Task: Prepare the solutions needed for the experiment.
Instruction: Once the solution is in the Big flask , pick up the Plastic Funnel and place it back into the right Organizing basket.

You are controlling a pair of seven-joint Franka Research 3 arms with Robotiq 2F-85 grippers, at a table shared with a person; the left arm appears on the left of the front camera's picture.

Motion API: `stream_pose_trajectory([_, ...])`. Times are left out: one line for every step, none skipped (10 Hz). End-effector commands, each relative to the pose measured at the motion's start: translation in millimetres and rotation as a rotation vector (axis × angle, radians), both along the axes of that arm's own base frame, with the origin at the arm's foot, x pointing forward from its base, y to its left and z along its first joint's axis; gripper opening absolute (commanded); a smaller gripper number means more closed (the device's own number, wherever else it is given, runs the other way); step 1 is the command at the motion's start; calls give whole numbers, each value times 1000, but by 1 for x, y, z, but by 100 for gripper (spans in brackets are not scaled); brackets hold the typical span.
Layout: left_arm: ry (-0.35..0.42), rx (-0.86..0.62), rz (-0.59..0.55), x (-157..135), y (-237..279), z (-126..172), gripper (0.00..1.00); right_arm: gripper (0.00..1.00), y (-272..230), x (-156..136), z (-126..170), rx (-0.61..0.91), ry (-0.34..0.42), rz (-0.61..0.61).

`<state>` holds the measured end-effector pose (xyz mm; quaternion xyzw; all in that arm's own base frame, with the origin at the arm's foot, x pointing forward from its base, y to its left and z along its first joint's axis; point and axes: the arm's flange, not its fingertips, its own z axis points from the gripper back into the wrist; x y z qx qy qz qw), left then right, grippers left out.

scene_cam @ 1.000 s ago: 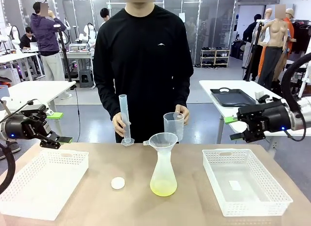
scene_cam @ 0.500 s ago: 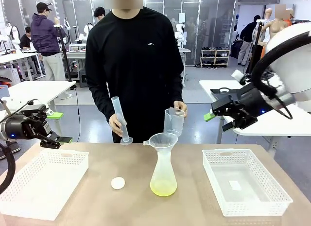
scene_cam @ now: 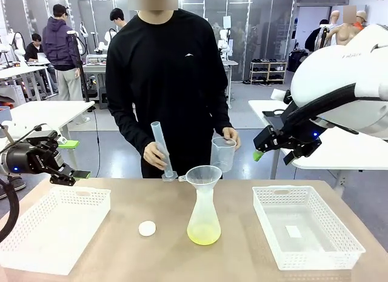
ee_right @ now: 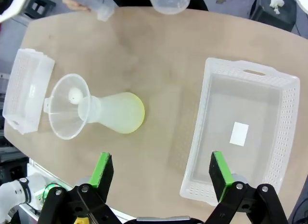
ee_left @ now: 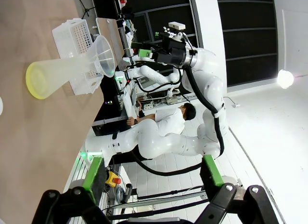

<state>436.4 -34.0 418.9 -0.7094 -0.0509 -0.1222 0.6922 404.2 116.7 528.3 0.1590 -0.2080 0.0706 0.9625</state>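
The pale yellow-green watery solution (scene_cam: 204, 235) lies shallow in the translucent white conical flask (scene_cam: 203, 210) on the worktop (scene_cam: 151, 258), with a clear plastic funnel (scene_cam: 204, 174) seated on top for pouring (the person holds a clear measuring cylinder (scene_cam: 160, 150) and a clear beaker (scene_cam: 223, 153)). The left gripper (ee_left: 151, 170) and right gripper (ee_right: 161, 170) hang aside, fingers open and empty.

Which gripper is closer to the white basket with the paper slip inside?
Right. The right gripper hangs high over that basket's end of the table; the left gripper is at the opposite end, by the other basket.
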Motion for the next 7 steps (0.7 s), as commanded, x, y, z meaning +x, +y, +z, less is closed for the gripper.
stream_pose_trajectory([3,-1,-3,0,0,3,100,100,-5,2,0,26,-15,-6])
stream_pose_trajectory([3,-1,-3,0,0,3,100,100,-5,2,0,26,-15,-6])
stream_pose_trajectory([3,-1,-3,0,0,3,100,100,-5,2,0,26,-15,-6])
stream_pose_trajectory([3,-1,-3,0,0,3,100,100,-5,2,0,26,-15,-6])
stream_pose_trajectory([3,-1,-3,0,0,3,100,100,-5,2,0,26,-15,-6])
stream_pose_trajectory([3,-1,-3,0,0,3,100,100,-7,0,3,29,-2,4])
stream_pose_trajectory([3,-1,-3,0,0,3,100,100,11,-5,5,-29,28,-44])
